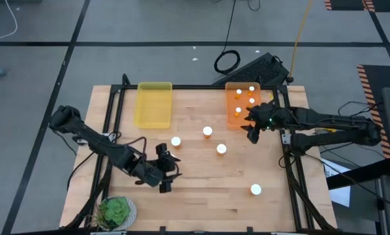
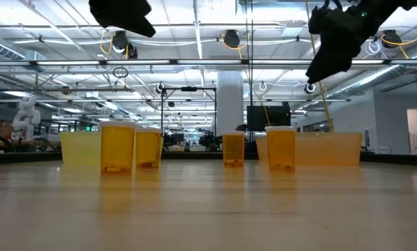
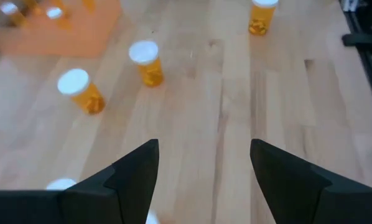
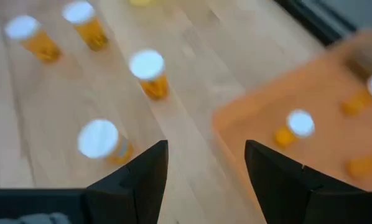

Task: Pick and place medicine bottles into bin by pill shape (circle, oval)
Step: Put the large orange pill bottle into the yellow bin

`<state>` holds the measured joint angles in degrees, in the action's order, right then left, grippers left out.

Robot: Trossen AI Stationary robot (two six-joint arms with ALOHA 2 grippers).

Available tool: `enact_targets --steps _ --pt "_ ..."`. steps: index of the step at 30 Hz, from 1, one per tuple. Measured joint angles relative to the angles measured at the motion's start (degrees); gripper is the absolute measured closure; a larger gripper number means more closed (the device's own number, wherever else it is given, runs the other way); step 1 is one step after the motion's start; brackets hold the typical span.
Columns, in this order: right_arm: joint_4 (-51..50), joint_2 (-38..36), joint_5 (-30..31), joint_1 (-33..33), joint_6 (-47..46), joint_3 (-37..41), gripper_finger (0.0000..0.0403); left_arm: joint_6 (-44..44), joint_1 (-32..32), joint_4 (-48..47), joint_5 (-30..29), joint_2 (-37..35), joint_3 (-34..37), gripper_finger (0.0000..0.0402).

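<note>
Now our right tool hovers wide and empty beside the orange tray; left tool also wide.

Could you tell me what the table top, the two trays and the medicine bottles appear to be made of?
Table top: pale wood planks, matte, with visible grain and seams. Yellow tray and orange tray: likely translucent plastic, since light glows through their walls in the low view. Medicine bottles: probably translucent orange plastic, pills showing through, with opaque white caps.
</note>
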<state>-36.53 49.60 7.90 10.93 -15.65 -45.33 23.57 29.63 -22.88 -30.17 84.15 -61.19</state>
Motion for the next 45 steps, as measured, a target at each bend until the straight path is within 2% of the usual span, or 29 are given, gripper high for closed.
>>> enact_targets --steps 3,6,11,23,34,45 --pt "4.06 0.02 2.92 -3.25 3.14 0.97 0.0195 0.8 -2.08 -3.79 5.44 -2.13 0.0 0.0147" --pt "6.91 -0.04 3.23 -4.7 8.11 1.02 0.0195 0.91 -4.47 -6.96 9.75 -2.61 0.0 0.0147" --pt "8.96 -0.28 2.72 -6.16 11.8 1.02 0.0195 0.74 -7.57 -11.17 13.64 -2.57 0.0 0.0147" --pt "8.9 -0.26 2.6 -6.28 12.25 1.02 0.0195 -1.46 -10.1 -18.48 17.02 -2.53 -1.33 0.0143" --pt "8.89 -0.26 2.58 -6.28 12.28 1.02 0.0195 -5.41 -14.4 -20.24 18.76 -1.95 -1.37 0.0074" --pt "8.89 -0.25 2.56 -6.28 12.29 1.02 0.0195 -8.09 -15.04 -20.54 19.61 1.3 -1.38 0.0076"
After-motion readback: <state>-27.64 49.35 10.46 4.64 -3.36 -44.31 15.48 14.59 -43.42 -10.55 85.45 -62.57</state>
